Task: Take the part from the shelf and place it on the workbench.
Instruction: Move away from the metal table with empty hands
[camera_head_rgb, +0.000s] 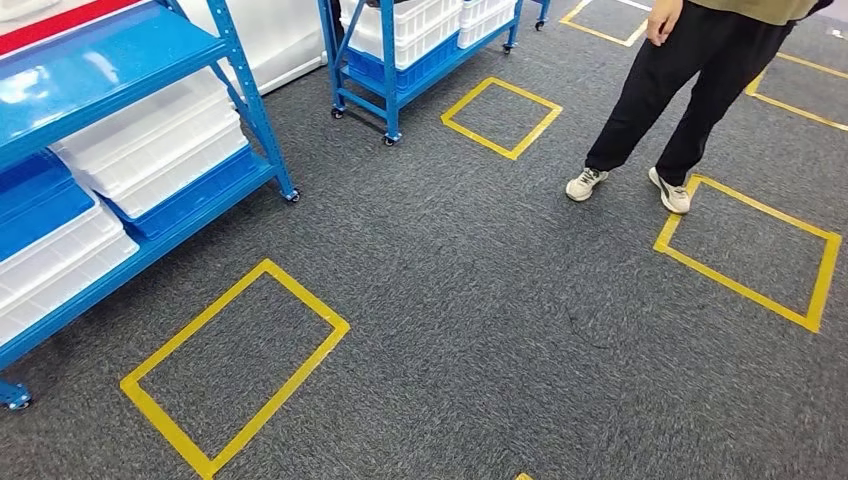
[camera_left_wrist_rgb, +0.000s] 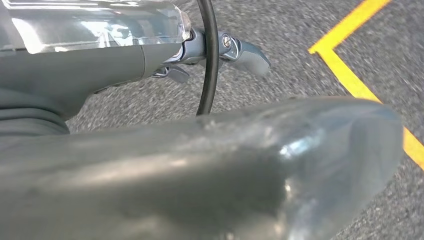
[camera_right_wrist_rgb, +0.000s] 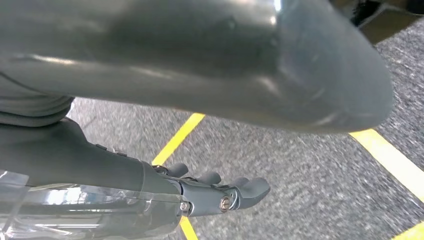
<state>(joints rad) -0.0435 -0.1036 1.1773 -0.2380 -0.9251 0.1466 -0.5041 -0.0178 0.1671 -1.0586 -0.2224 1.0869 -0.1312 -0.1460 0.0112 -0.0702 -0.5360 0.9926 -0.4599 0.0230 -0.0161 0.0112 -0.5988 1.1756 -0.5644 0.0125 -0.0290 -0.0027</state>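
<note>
Left hand: seen from its wrist camera, the thick grey thumb runs across the foreground, the darker fingers extend straight beyond it, well apart from the thumb. Nothing lies between them; the hand is wide and empty. It hangs over grey carpet, with a corner of yellow floor tape beside it. A black cable crosses in front of the fingers.

Right hand: same arrangement. Thumb in the foreground, fingers straight and spread away from it, nothing held. Carpet and yellow tape lines lie beneath it.

Head view: a blue shelf stands at the left, loaded with white bins and a blue bin on its lower levels. The part itself cannot be made out; whether it sits in one of these bins cannot be told. A second blue wheeled rack with white bins stands further back. Yellow taped rectangles mark the carpet, one just in front of the near shelf. A person in black trousers and light shoes stands at the upper right, one foot touching the corner of a taped rectangle.
</note>
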